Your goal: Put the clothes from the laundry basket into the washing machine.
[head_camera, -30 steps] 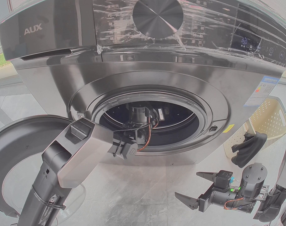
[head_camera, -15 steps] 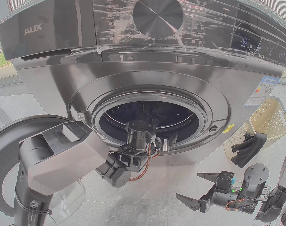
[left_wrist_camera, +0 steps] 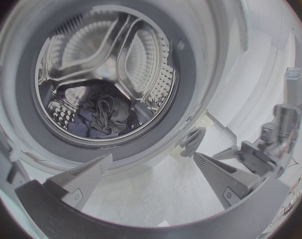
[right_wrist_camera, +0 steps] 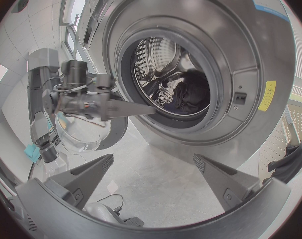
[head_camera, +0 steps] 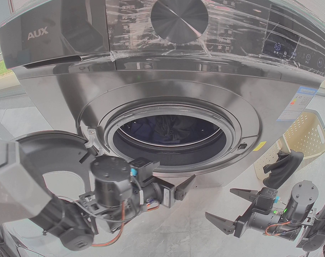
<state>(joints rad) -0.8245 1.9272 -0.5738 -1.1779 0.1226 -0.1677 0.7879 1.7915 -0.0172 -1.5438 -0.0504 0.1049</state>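
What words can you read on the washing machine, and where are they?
"AUX": pale letters on the dark drawer front of the washing machine.
Print on the control panel around the dial: under plastic wrap, too blurred to read.
Print on the blue-and-white label: too small to read.
Print on the yellow sticker: too small to read.

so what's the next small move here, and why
Probably move the right gripper to the dark garment draped over the rim of the laundry basket and close on it. Both it and the left gripper are open and empty, clothes lie in the drum, and the right gripper hangs nearest the basket.
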